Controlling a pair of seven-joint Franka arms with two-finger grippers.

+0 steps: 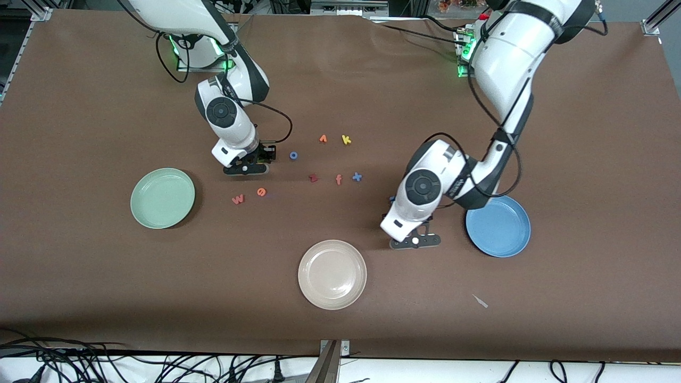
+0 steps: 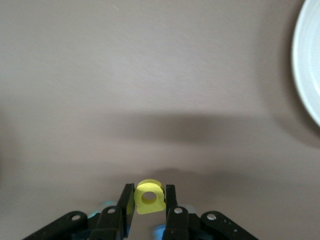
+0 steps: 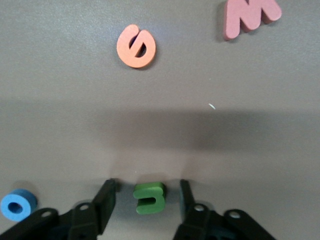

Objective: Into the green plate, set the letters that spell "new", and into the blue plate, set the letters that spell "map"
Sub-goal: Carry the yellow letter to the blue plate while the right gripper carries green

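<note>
My left gripper (image 2: 149, 189) is shut on the yellow a (image 2: 149, 198), low over the table between the beige plate and the blue plate (image 1: 498, 226); in the front view it shows as (image 1: 415, 241). My right gripper (image 3: 147, 183) stands open around the green n (image 3: 150, 197), which lies flat on the table with a gap to each finger. In the front view the right gripper (image 1: 246, 169) hides the n. The orange e (image 1: 261, 192) and the reddish-pink w (image 1: 238, 199) lie side by side nearer the front camera. The green plate (image 1: 162, 198) sits toward the right arm's end. The m and p are hidden.
A beige plate (image 1: 332, 274) sits nearest the front camera. A blue ring letter (image 1: 293, 155) lies beside the right gripper. An orange letter (image 1: 323, 139), yellow k (image 1: 346, 139), dark red z (image 1: 313, 177), salmon f (image 1: 338, 179) and blue x (image 1: 357, 176) lie mid-table.
</note>
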